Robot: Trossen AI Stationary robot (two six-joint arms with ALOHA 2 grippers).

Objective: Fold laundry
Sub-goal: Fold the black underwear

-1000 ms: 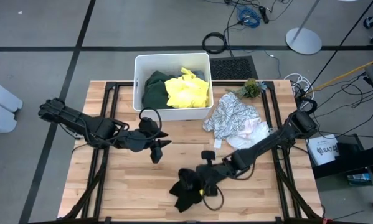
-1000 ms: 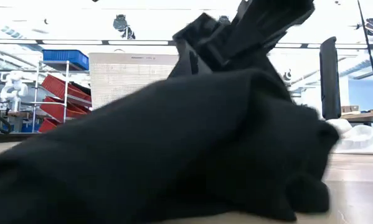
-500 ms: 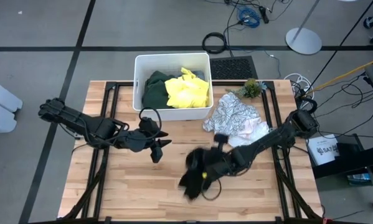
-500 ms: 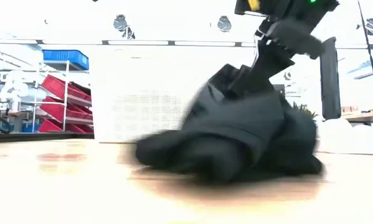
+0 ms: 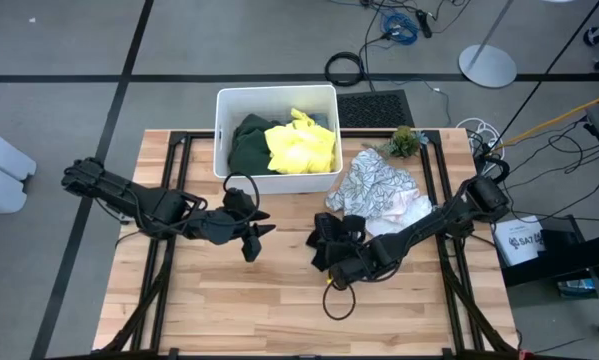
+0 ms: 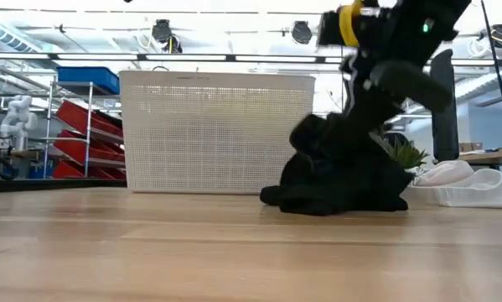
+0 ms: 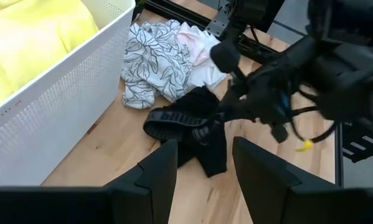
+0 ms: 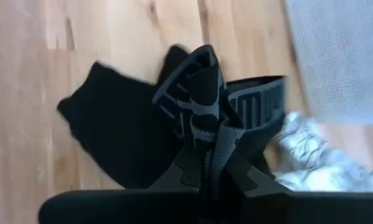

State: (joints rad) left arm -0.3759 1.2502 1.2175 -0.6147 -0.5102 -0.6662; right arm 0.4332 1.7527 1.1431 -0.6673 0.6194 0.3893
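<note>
Two of my fingers, the right gripper [image 8: 206,134] pair, are pinched tight on a bunched fold of the black garment [image 5: 331,238], with its elastic waistband squeezed up between them. The rest of that garment [image 6: 343,172] sags in a heap onto the wooden table [image 5: 219,300], near the middle, just in front of the white bin [image 5: 276,97]. My right arm stretches in low from the table's right side to reach it.

Just beside the heap, toward the right, lies the white cloth with the grey leaf pattern [image 5: 377,185], crumpled on the boards; I cannot tell whether the two touch. Inside the bin sit the dark green garment [image 5: 247,145] and the bright yellow one [image 5: 301,145], side by side.

My left gripper [image 5: 254,238] hangs above the table left of the centre, its fingers [image 7: 158,174] spread apart with nothing between them, pointing toward the black heap but well apart from it.

A small green plant [image 5: 404,140] stands at the far edge, right of the bin.
</note>
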